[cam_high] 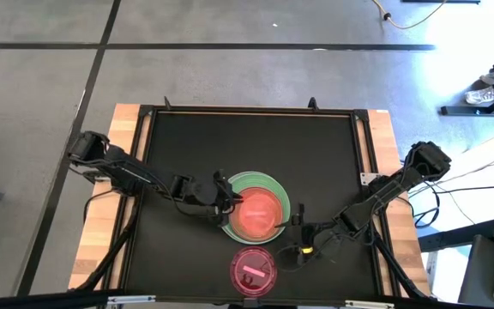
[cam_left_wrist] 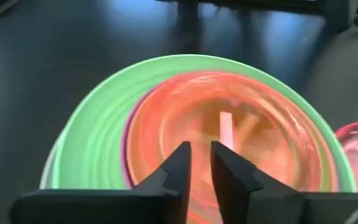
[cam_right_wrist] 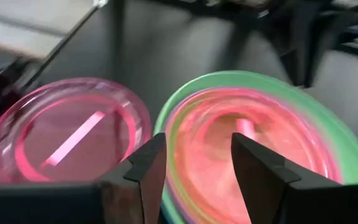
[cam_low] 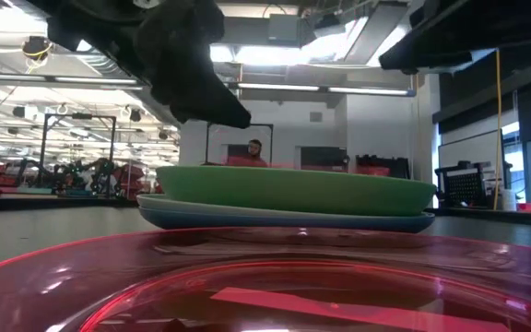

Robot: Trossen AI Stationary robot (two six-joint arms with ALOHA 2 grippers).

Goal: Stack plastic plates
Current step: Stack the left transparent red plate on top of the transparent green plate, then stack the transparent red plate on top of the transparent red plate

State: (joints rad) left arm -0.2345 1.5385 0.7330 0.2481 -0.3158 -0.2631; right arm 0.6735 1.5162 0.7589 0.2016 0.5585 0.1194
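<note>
A stack of plates (cam_high: 251,210) stands mid-table: a blue plate (cam_low: 284,220) at the bottom, the large green one (cam_low: 293,189) on it, a purple rim (cam_left_wrist: 127,146) inside that, and a translucent pink-orange plate with a bar mark (cam_left_wrist: 229,134) on top. A single translucent pink plate (cam_high: 254,270) lies flat nearer the near edge. My left gripper (cam_high: 226,204) hovers over the stack's left rim, its fingers a narrow gap apart (cam_left_wrist: 201,155). My right gripper (cam_high: 297,227) is open (cam_right_wrist: 197,149) at the stack's near right rim, beside the pink plate (cam_right_wrist: 67,134).
The black mat (cam_high: 187,146) has bare room toward the far edge and on both sides of the stack. A wooden border (cam_high: 127,129) frames it. A person (cam_low: 254,152) shows far off in the room behind the table.
</note>
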